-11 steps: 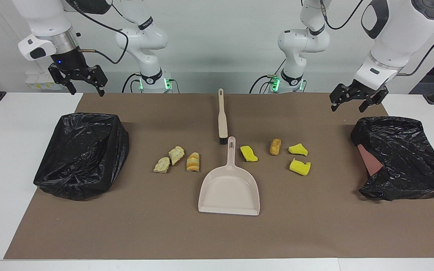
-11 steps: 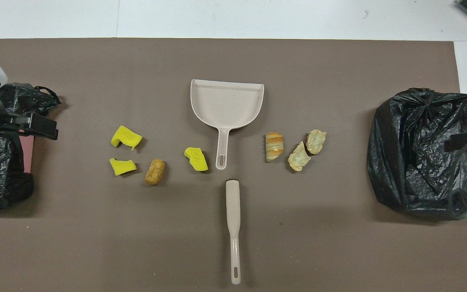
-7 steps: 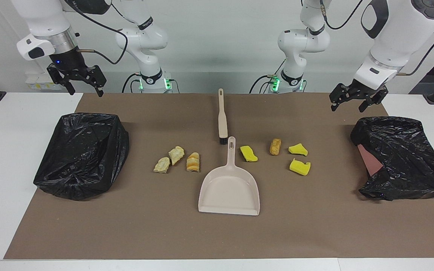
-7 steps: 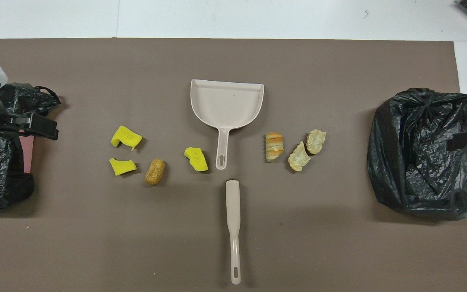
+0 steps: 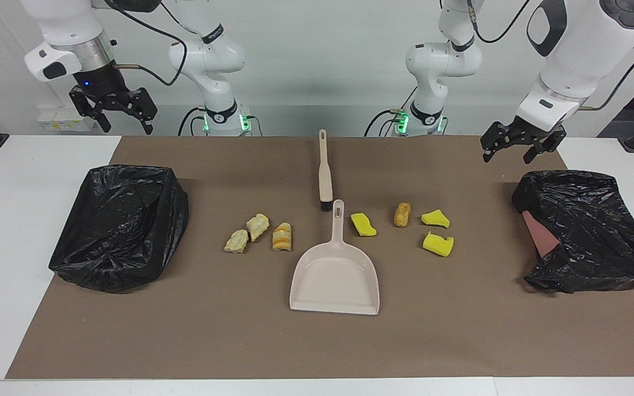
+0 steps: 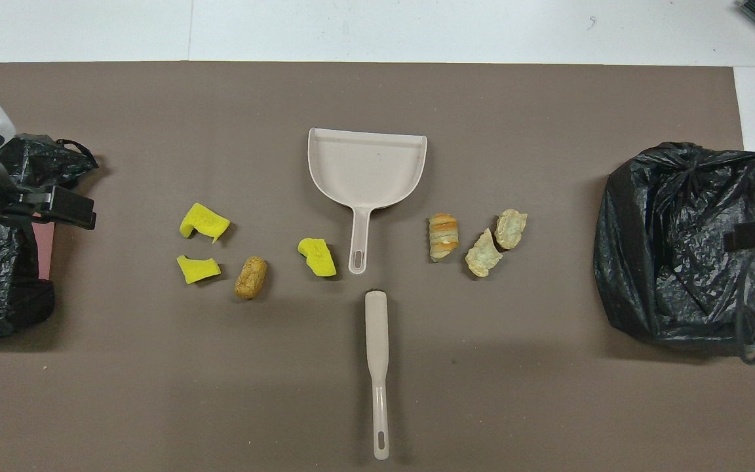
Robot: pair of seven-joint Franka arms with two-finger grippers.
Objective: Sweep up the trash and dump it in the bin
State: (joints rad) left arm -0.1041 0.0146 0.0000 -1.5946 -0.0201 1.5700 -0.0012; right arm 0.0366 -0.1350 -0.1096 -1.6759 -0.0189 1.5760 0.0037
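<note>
- Seven scraps of trash lie loose on the brown mat in the facing view: three bread-like pieces toward the right arm's end, three yellow chunks and a brown lump toward the left arm's. The dustpan sits between the groups, the brush nearer the robots, likely staged for an easy pick-up.
- The right gripper hangs over the mat's edge and the left gripper near the other bin; both hold nothing, jaws apart, so sweeping seems not yet begun.
- Overhead, a lined bin stands at each end; a white table borders the mat.
</note>
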